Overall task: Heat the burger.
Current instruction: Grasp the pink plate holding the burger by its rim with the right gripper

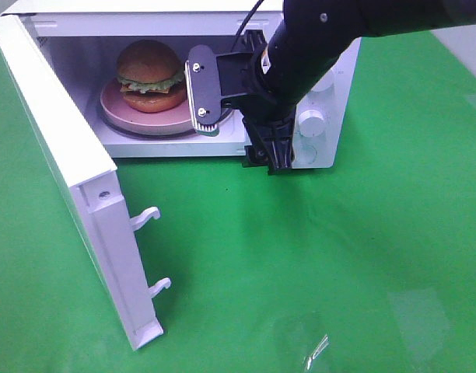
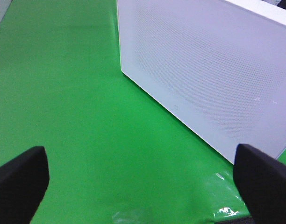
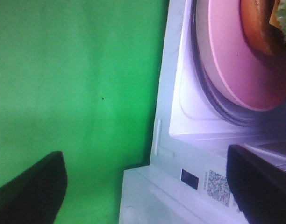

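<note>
Burger (image 1: 148, 74) on pink plate (image 1: 117, 110), microwave door (image 1: 59, 140) open (right gripper (image 3: 147, 186), left gripper (image 2: 143, 182) both released)

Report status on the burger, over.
Left claw open, empty. Right claw open at microwave mouth. Burger on plate inside, door open. Right claw in the door's path.
</note>
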Robot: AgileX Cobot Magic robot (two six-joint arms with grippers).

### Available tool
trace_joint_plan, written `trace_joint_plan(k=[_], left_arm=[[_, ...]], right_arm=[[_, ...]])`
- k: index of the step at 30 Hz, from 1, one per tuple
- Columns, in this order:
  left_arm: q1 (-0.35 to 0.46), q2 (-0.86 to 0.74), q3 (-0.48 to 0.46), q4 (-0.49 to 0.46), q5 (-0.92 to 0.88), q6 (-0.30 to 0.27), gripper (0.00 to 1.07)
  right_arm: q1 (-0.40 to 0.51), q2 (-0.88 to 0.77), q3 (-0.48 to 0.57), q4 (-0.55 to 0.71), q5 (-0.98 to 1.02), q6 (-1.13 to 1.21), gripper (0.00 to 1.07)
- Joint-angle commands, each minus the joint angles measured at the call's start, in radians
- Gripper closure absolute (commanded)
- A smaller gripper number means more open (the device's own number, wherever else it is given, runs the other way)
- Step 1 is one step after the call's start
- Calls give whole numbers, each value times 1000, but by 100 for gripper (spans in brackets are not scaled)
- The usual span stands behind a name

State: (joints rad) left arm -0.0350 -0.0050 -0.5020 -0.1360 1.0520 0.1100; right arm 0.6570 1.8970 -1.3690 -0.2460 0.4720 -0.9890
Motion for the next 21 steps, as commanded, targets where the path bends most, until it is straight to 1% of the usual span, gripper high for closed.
trace_joint_plan(k=[1,2,6,7,8,9,10,11,12,13,15,16,21], left_arm=[[3,-15,3,-1,-13,2,7],[3,-15,3,-1,-13,2,7],[3,-15,3,-1,-13,2,7],[3,-15,3,-1,-13,2,7],[3,-15,3,-1,-13,2,7],[3,-15,3,-1,-13,2,7],[3,-15,3,-1,-13,2,7],[3,-15,3,-1,-13,2,7],[3,-15,3,-1,-13,2,7],[3,-15,3,-1,-13,2,7],[3,-15,3,-1,-13,2,7],[3,-15,3,-1,-13,2,7],[3,-15,3,-1,-13,2,7]], right_arm=[[-1,26,-32,-6,-4,20,19],[12,48,-58,-9,-4,20,20],[24,81,-96,-16,-18,20,20],[34,106,-124,-15,-32,23,20],[34,106,-124,-15,-32,23,20],[34,133,-155,-14,-36,34,20],[34,133,-155,-14,-36,34,20],[41,161,-187,-15,-33,52,21],[41,161,-187,-15,-33,52,21],[44,187,-216,-15,-29,56,21],[45,198,-227,-15,-29,56,21],[46,220,-257,-7,-31,56,22],[46,259,-304,1,-27,56,22]])
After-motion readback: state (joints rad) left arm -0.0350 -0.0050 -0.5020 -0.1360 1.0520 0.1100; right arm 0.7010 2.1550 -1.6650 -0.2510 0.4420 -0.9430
